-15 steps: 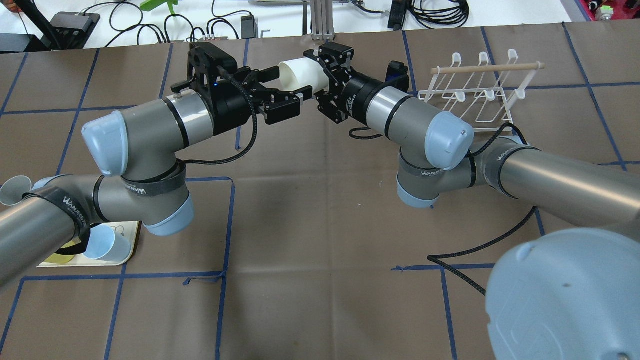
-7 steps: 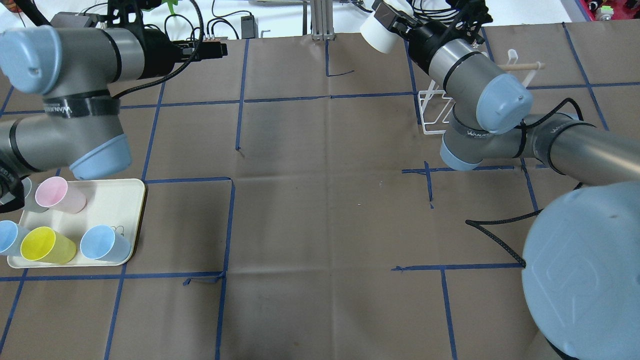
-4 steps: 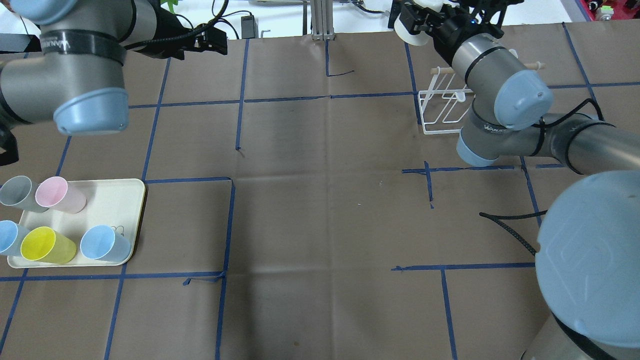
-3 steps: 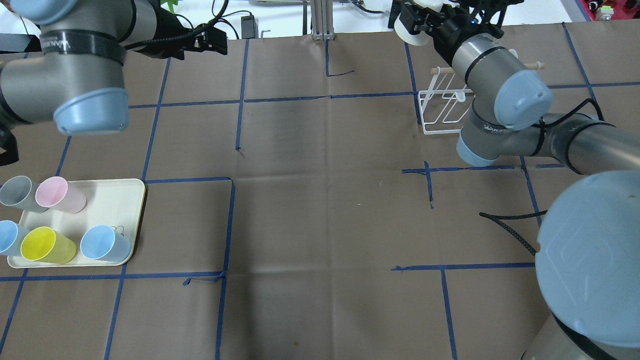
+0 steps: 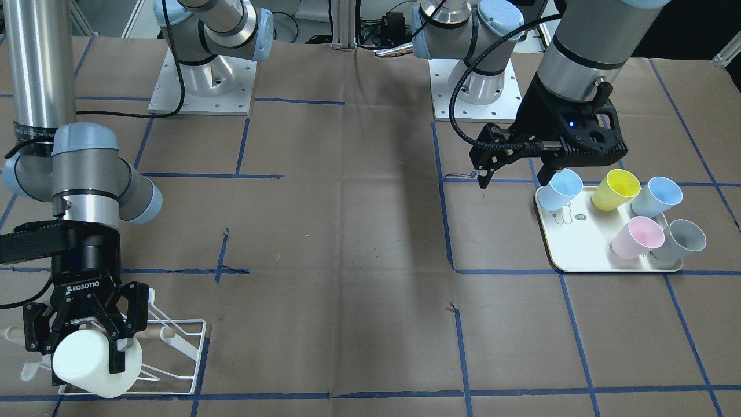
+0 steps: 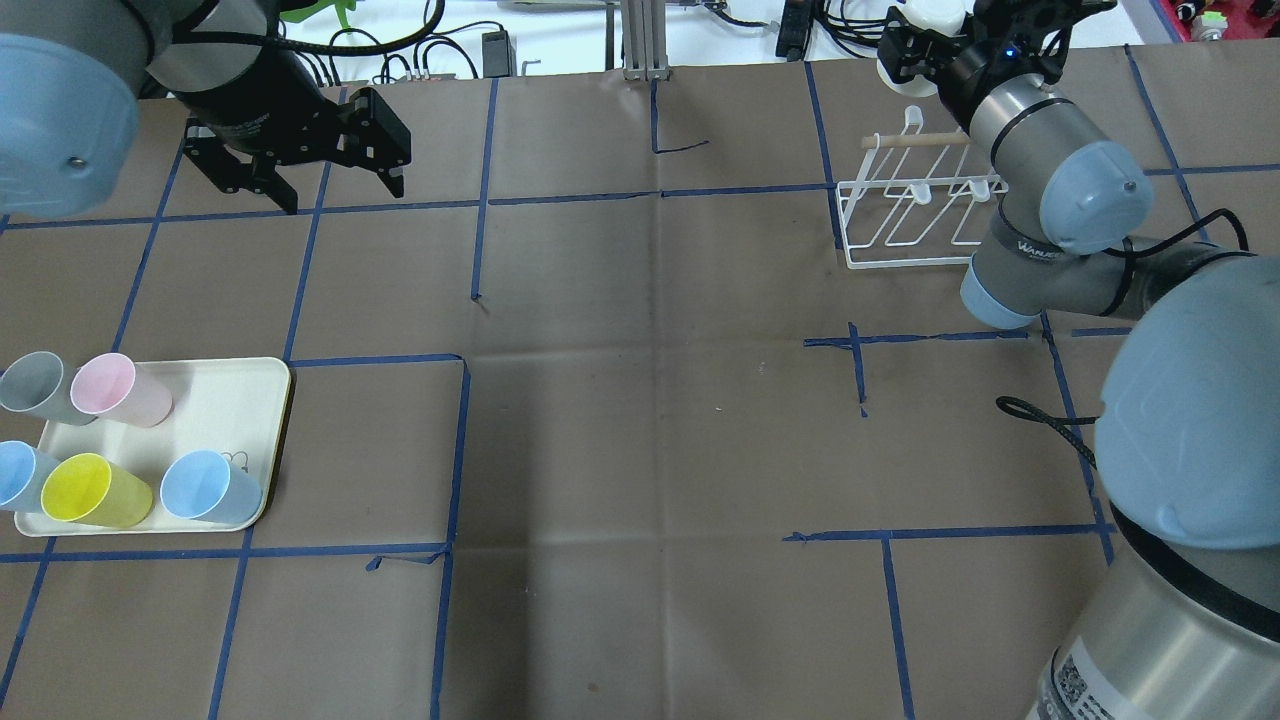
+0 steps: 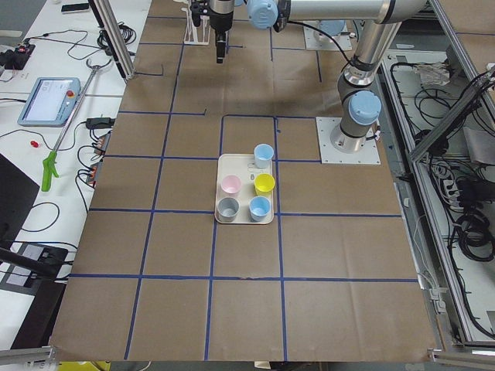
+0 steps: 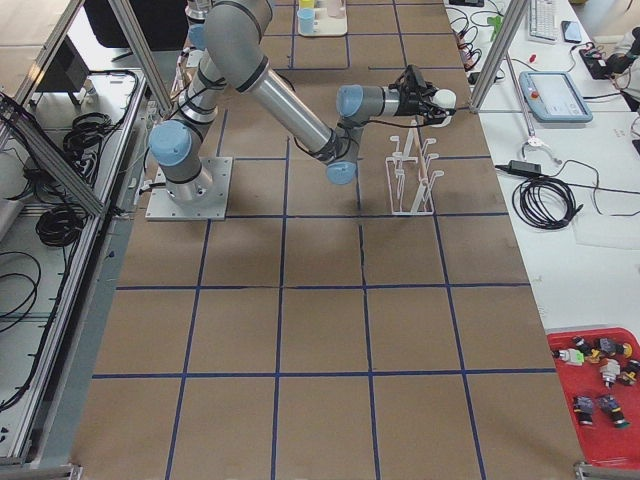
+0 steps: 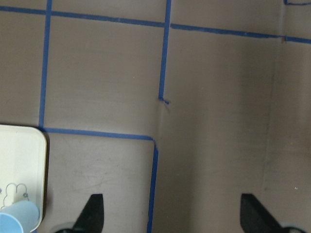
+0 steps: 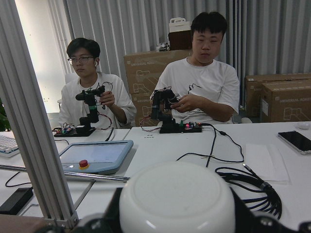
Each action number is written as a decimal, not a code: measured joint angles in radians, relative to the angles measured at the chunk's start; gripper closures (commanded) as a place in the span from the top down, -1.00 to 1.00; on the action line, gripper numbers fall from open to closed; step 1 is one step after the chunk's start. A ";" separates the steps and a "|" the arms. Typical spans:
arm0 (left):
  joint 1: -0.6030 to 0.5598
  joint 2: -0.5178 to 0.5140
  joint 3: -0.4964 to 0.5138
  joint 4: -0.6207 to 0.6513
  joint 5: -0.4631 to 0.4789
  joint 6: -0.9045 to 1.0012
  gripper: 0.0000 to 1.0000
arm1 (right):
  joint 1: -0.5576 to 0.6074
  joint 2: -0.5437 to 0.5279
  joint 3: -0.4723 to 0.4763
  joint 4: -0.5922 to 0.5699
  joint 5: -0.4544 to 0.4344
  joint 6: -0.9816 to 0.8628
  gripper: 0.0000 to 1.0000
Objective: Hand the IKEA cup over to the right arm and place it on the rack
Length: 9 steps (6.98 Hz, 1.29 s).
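Right claw [image 5: 81, 347]: I had it clamped on the white cup [image 5: 87, 365], swung from the handover spot to over the rack [image 5: 185, 347].
Left claw [image 6: 342, 197]: spread, empty, withdrawn far from the rack.
Meaning: transfer done; I judged only hanging remained.

The left gripper [image 6: 335, 178] no longer closes around the cup [image 6: 938, 14]. It is away from the far middle of the table, out at 10 o'clock, and now points down with its jaws apart. The right gripper [image 6: 915, 40] alone grips the cup and is now at 1 o'clock, above the far end of the rack [image 6: 915, 142], whose near side is now uncovered.
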<state>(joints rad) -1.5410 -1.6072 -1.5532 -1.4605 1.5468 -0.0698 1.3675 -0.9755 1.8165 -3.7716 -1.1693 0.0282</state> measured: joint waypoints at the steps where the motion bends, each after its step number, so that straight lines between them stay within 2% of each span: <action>1: 0.000 0.011 -0.011 -0.013 0.008 -0.002 0.99 | -0.010 0.018 -0.007 -0.001 0.002 -0.001 -0.19; 4: 0.025 0.074 -0.095 -0.022 0.012 0.047 0.99 | -0.027 0.050 -0.013 -0.002 0.007 -0.001 -0.21; 7: 0.224 0.183 -0.258 -0.028 0.018 0.209 0.98 | -0.028 0.062 -0.007 -0.002 0.007 -0.001 -0.21; 9: 0.343 0.241 -0.366 -0.026 0.056 0.336 0.97 | -0.027 0.069 0.000 -0.005 0.006 -0.001 -0.21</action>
<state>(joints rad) -1.1975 -1.3658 -1.9188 -1.4864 1.6028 0.2658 1.3406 -0.9066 1.8165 -3.7764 -1.1634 0.0276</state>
